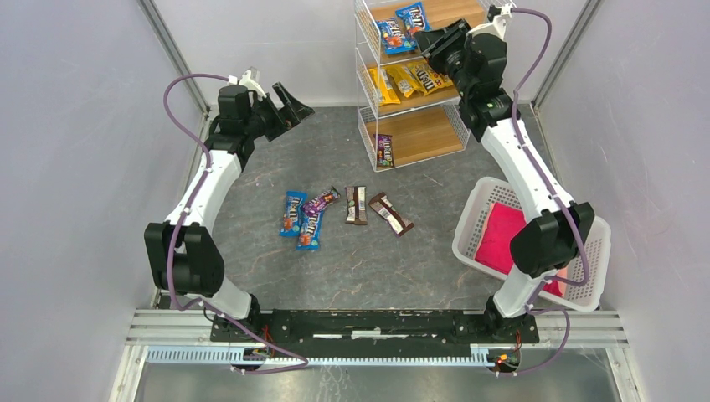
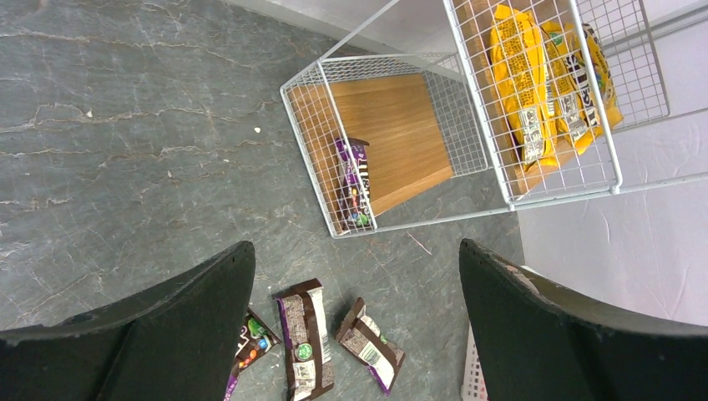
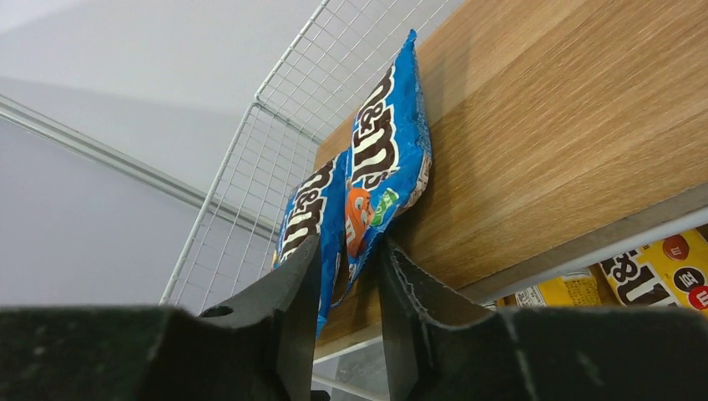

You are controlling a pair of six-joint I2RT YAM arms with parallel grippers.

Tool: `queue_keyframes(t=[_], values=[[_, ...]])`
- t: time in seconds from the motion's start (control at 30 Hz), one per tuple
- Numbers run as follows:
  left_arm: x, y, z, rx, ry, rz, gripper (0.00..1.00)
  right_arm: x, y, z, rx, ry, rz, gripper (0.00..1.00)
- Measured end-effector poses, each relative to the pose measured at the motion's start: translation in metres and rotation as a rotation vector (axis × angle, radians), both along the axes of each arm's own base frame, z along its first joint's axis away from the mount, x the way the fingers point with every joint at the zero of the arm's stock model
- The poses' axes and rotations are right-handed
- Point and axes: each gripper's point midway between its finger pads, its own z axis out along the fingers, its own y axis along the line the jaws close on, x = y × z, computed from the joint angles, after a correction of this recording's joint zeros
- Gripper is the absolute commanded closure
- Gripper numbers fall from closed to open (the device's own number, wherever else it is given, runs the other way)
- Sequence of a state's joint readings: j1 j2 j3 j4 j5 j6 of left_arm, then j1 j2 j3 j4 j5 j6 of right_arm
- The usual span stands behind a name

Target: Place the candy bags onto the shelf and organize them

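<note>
Shelf (image 1: 423,134), far edge of worktop (image 1: 276,167): two blue candy bags (image 1: 402,25) on top tier, yellow bags (image 1: 410,81) on middle tier, purple bag (image 1: 384,151) on bottom tier. Several loose bags (image 1: 357,205) mid-worktop. Right gripper (image 3: 349,251) narrowly parted about one blue bag's end. Left gripper (image 2: 355,259) spread wide, empty.

Bottom tier of the shelf (image 1: 423,134): we log bare board, one purple bag (image 1: 384,152) in the front left corner (mesh walls close the sides). Middle tier: yellow bags (image 1: 406,81) cover much. On the table (image 1: 276,167): loose bags (image 1: 293,213) clustered centrally, basket (image 1: 471,216) at right.
</note>
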State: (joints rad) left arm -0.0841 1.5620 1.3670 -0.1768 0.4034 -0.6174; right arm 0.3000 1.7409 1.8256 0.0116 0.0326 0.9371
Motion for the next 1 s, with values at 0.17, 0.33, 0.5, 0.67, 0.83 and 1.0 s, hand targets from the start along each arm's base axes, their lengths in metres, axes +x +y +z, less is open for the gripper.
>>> queue_keyframes(t=[0.17, 0.33, 0.5, 0.67, 0.83, 1.0], values=[[0.000, 0.002, 0.000, 0.000, 0.000, 0.003, 0.03, -0.010, -0.003, 0.005, -0.025, -0.019, 0.003, 0.48], [0.001, 0.003, 0.000, -0.001, 0.001, 0.006, 0.03, -0.031, -0.012, 0.005, -0.079, -0.030, -0.006, 0.38], [0.001, 0.004, 0.000, -0.001, 0.001, 0.007, 0.03, -0.085, -0.031, -0.007, -0.165, -0.057, -0.012, 0.27], [0.001, 0.005, 0.000, -0.001, 0.001, 0.009, 0.03, -0.151, -0.033, -0.061, -0.279, -0.076, 0.049, 0.17], [0.001, 0.004, 0.000, -0.007, 0.004, 0.011, 0.03, -0.200, 0.038, -0.168, -0.483, 0.013, 0.286, 0.14], [0.001, 0.004, 0.000, -0.006, 0.004, 0.012, 0.03, -0.269, 0.113, -0.286, -0.647, 0.149, 0.605, 0.14]])
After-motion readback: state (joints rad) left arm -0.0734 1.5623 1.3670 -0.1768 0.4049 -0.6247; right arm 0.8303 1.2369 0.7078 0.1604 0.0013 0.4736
